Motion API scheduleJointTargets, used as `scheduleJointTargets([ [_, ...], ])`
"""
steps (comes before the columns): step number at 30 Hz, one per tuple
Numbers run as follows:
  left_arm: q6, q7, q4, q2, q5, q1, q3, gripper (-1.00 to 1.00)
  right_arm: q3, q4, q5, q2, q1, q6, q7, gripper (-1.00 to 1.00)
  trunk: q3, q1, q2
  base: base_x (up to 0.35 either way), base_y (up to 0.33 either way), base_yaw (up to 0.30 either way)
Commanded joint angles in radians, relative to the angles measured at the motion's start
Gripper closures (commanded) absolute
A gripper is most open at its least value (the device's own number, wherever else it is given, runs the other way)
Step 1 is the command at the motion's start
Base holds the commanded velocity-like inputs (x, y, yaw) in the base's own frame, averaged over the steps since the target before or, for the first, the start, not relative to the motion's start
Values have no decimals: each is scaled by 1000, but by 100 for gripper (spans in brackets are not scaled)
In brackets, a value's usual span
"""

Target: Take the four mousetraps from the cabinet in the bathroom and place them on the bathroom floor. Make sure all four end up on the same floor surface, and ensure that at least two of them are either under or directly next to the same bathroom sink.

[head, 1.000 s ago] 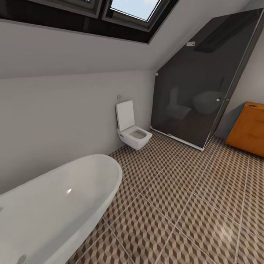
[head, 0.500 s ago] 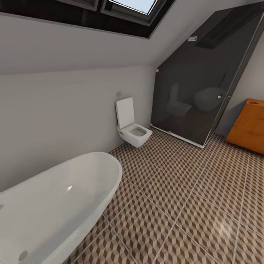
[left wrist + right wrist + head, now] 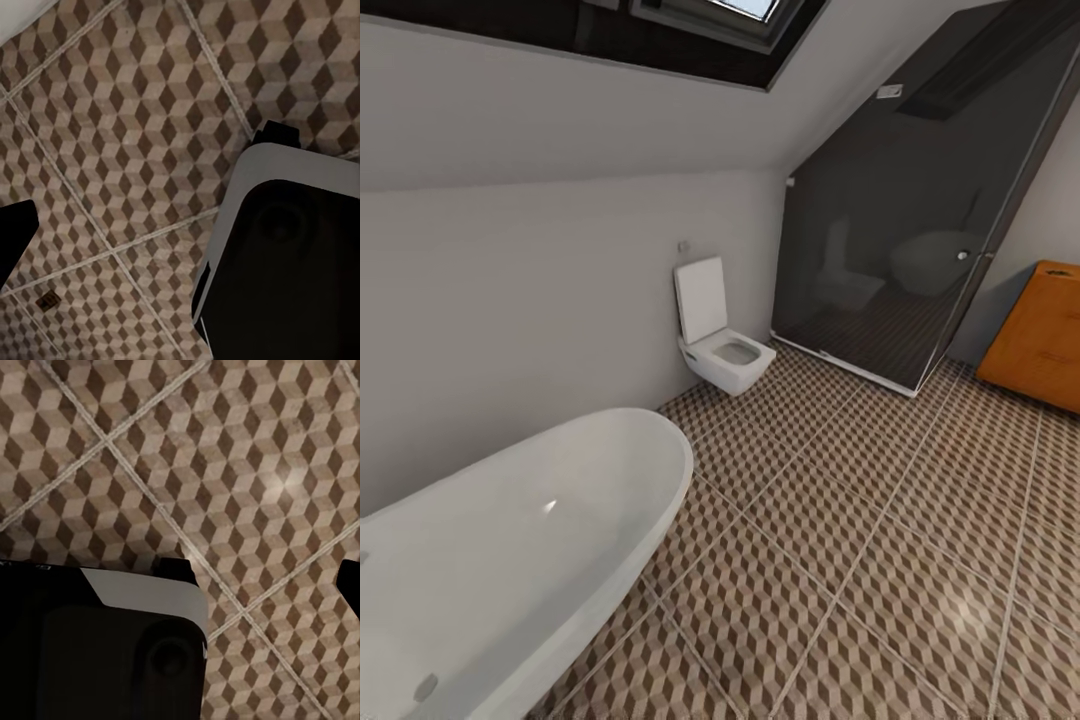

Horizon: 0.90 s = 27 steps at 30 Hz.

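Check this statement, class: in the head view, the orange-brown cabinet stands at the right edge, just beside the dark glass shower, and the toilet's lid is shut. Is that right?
Not quite. The head view shows the toilet with its lid raised upright against the wall, the bowl open. The rest holds: the cabinet stands at the right edge, just beside the dark glass shower.

1. In the left wrist view, a large body part (image 3: 285, 255) has a pale grey rounded-corner shell around a glossy black face.
2. A small black block (image 3: 276, 135) juts from its edge.
3. In the right wrist view, a similar black housing (image 3: 97, 652) carries a pale grey band and a round recess.
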Motion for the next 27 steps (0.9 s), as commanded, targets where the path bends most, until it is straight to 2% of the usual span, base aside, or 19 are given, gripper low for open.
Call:
scheduleJointTargets([
  [1,2,1,1,0,7,-1,-9,-100,9,2,-10,1,-1,-5,-2,-100,-3,0,-1,0,0,0],
  [10,2,1,1,0,7,-1,-9,-100,9,2,-10,1,-1,-5,-2,-100,-17,0,-1,0,0,0],
  [20,2,1,1,0,7,-1,-9,-100,9,2,-10,2,-1,-5,-2,-100,-20,0,-1,0,0,-4],
  [27,2,1,1,0,7,-1,-9,-100,9,2,-10,1,-1,-5,-1,-100,-19,0,-1,0,0,-237],
])
